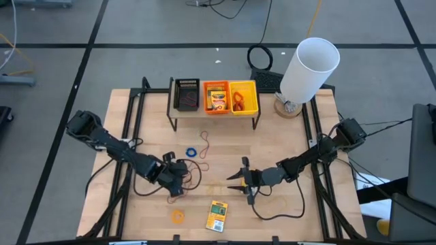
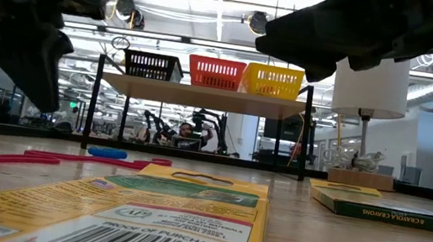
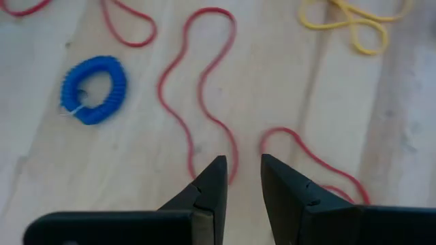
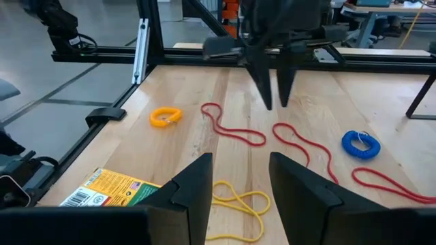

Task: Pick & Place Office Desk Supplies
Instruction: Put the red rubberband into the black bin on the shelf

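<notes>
Hovering low over the worktop (image 1: 286, 218), the left claw (image 3: 238, 178) stood slightly parted and empty, its tips just above a red rubber-band loop (image 3: 197, 88), with a blue coiled band (image 3: 93, 88) near and a yellow band (image 3: 351, 24) beyond. Facing it, the right claw (image 4: 238, 180) was parted wider, also empty, above a yellow band (image 4: 235, 204). A yellow pack (image 1: 217, 216) lay near the front edge beside an orange band (image 1: 178, 216). Open wood stretched toward the bins (image 1: 216, 96).

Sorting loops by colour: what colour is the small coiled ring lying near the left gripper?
Blue. The small coiled ring shows best in the left wrist view.
</notes>
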Controlling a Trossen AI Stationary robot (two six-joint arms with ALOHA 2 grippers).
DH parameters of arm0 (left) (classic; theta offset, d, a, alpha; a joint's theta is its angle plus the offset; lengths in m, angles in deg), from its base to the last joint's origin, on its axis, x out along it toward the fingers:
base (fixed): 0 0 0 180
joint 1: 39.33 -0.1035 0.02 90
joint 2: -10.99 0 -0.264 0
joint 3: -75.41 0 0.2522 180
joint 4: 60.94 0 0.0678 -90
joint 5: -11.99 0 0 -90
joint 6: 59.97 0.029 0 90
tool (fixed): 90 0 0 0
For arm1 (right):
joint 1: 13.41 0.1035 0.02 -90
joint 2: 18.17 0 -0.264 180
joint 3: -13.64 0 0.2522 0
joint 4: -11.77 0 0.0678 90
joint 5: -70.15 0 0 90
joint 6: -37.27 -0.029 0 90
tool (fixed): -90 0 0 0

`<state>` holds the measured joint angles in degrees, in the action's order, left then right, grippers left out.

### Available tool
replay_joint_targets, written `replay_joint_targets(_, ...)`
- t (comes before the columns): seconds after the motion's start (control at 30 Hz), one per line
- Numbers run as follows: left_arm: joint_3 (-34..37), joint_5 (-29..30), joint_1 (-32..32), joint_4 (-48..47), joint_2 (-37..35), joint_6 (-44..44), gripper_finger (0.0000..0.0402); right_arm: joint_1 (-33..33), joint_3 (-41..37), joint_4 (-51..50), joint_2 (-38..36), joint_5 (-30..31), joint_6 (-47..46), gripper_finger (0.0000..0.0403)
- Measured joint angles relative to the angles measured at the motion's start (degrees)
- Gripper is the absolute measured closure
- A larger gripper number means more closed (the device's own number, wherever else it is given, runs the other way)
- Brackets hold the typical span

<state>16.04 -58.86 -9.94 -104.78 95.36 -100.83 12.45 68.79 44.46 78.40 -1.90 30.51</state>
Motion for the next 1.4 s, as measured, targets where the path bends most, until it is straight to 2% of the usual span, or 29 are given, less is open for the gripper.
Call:
replay_joint_targets(0.23, 0.0, -1.1, -2.1, 2.0, 0.0, 3.1, 0.0321, 0.0, 0.0, 0.0, 0.0, 0.0, 0.0, 0.0269)
replay_joint_targets(0.4, 0.0, -2.7, -3.0, 7.4, 0.0, 7.5, 0.0321, 0.0, 0.0, 0.0, 0.0, 0.0, 0.0, 0.027)
replay_joint_targets(0.63, 0.0, 0.2, -5.8, 12.7, 0.1, 12.7, 0.0321, 0.0, 0.0, 0.0, 0.0, 0.0, 0.0, 0.0271)
replay_joint_targets(0.93, 0.1, -1.2, -9.7, 20.1, 6.7, 18.4, 0.0321, 0.0, 0.0, 0.0, 0.0, -0.1, 0.0, 0.0271)
replay_joint_targets(1.4, 0.0, -4.7, -11.7, 24.5, 12.5, 18.7, 0.0321, 0.0, 0.0, 0.0, 0.0, -0.1, 0.1, 0.0271)
